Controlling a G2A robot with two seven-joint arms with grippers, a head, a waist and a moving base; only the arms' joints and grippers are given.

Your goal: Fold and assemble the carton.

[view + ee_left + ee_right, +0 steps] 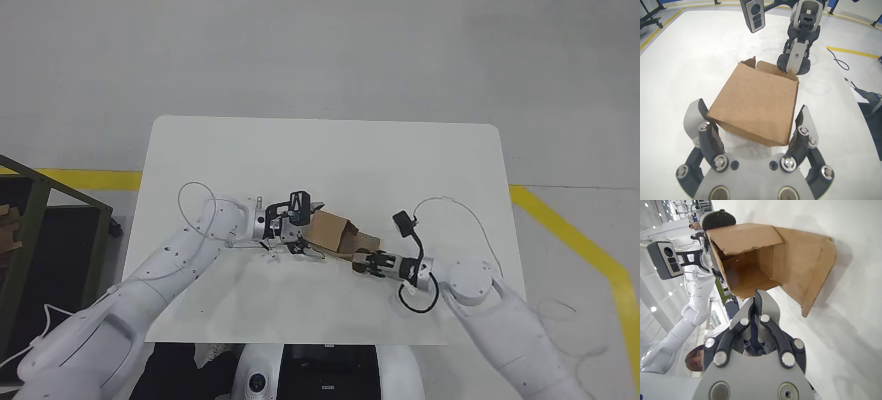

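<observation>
A brown carton lies on its side near the middle of the white table. My left gripper is open around the carton at its closed end, one finger at each lower corner. The other end is open, with loose, ragged flaps. My right gripper is shut, and its tips touch the edge of one flap at the carton's open mouth. In the top view the left gripper and right gripper flank the carton.
A black cable and a thin white cable run from the right arm over the table. A dark green frame stands beside the table on the left. The far half of the table is bare.
</observation>
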